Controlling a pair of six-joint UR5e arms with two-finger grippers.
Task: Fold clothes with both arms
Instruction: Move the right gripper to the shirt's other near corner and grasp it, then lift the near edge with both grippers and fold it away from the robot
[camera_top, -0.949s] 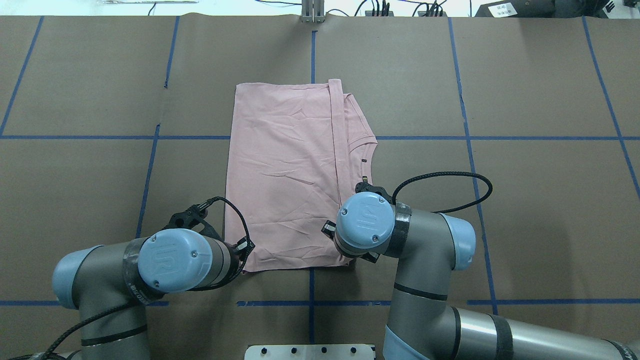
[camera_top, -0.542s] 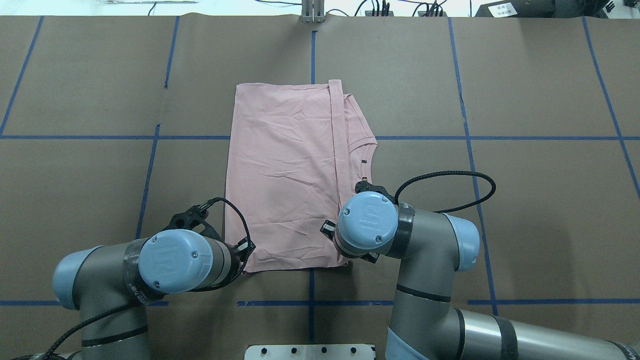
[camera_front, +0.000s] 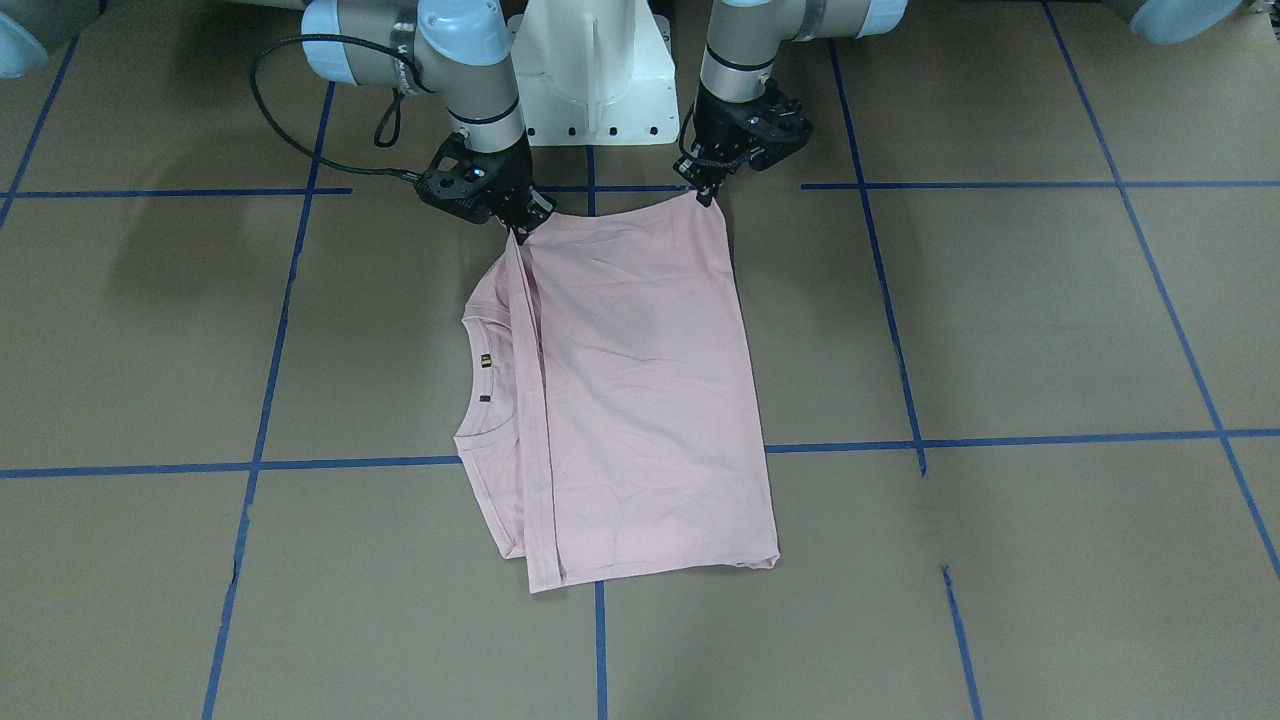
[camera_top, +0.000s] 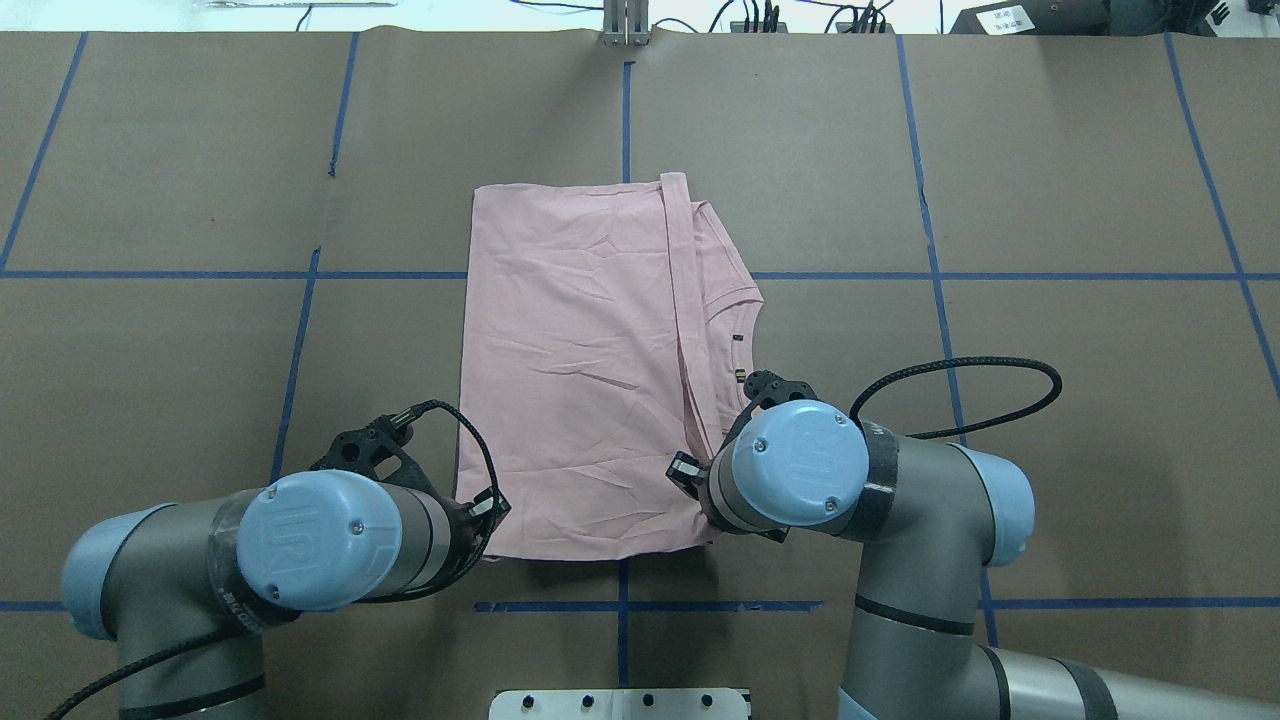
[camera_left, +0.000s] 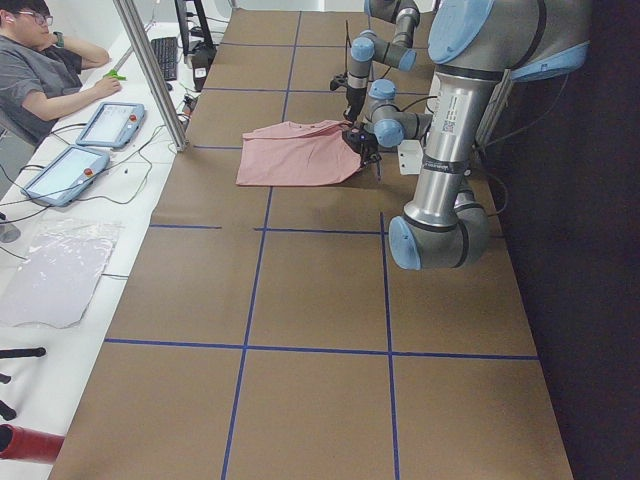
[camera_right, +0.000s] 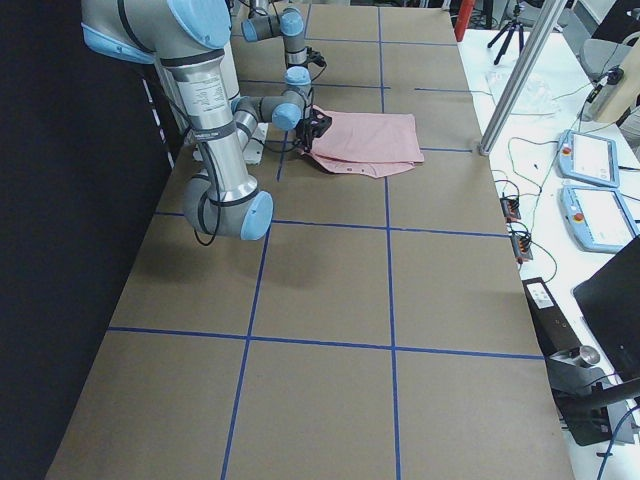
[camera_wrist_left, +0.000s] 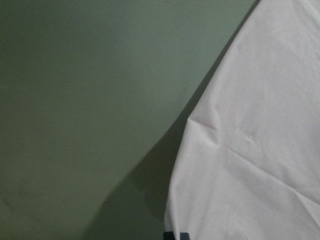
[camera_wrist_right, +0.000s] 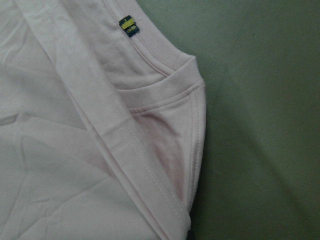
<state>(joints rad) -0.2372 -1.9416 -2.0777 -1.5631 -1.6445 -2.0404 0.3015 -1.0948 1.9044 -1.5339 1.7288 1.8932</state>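
Note:
The pale pink T-shirt (camera_front: 640, 400) lies folded lengthwise on the brown table, collar and a small yellow-dark tag (camera_front: 485, 361) at one side; its drawing and lettering are hidden. It also shows in the overhead view (camera_top: 570, 370). My left gripper (camera_front: 707, 193) is shut on the shirt's near corner, which is raised slightly. My right gripper (camera_front: 517, 228) is shut on the other near corner by the folded strip. From overhead, both grippers sit mostly under their wrists: left (camera_top: 487, 520), right (camera_top: 697, 500). The right wrist view shows the collar and tag (camera_wrist_right: 129, 26).
The white pedestal base (camera_front: 590, 80) stands just behind the two grippers. Blue tape lines (camera_front: 1000, 438) cross the brown table cover. An operator (camera_left: 40, 70) sits beyond the far table edge with tablets (camera_left: 110, 122) and cables.
Both arms have drawn back toward the base, the right one also to its right. The shirt has slid with them toward the robot, its far edge now nearer.

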